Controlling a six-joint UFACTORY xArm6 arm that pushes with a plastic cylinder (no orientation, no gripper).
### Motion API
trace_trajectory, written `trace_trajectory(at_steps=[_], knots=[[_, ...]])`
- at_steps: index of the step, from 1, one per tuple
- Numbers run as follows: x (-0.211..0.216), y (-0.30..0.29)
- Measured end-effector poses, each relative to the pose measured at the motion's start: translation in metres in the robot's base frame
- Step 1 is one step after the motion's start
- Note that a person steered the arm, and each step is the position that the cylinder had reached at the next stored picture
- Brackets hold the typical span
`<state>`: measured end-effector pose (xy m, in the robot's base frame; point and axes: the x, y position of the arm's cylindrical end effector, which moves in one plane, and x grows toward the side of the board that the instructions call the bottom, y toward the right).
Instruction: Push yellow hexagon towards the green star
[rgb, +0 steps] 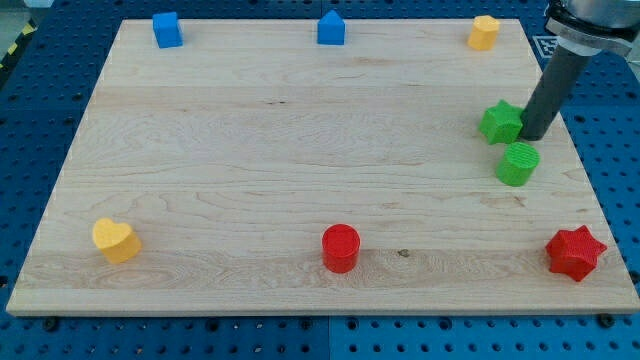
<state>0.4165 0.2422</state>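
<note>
Yellow hexagon (484, 32) sits up at the tabletop's top right corner, well above the green star (501, 121). My tip (533, 136) touches the star's right side, so it's misplaced for pushing; no end effector jaws here, just the rod.

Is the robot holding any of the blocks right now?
No, nothing is held. My tip is a plain rod that can only push. It sits right beside the green star, on the view's right, above the green cylinder.

Pale wood-grain board (300, 150) I work over, blue perforated table (40, 60), yellow hexagon (484, 32), green star (501, 122), green cylinder (518, 164), red star (575, 252), red cylinder (340, 247), yellow heart (116, 240), two blue blocks (167, 29) (331, 28), my dark rod (550, 95).
</note>
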Motion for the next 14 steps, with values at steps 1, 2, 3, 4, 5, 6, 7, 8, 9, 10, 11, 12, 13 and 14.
trace_trajectory(at_steps=[1, 2, 3, 4, 5, 6, 7, 8, 9, 10, 11, 12, 13, 14], knots=[[0.000, -0.003], [0.002, 0.002], [0.003, 0.005], [-0.013, 0.037], [-0.061, 0.069], [-0.121, 0.073], [-0.177, 0.051], [-0.212, 0.024], [-0.221, 0.013], [-0.218, 0.013], [-0.211, -0.002], [-0.201, -0.026], [-0.176, -0.026], [-0.155, -0.026]])
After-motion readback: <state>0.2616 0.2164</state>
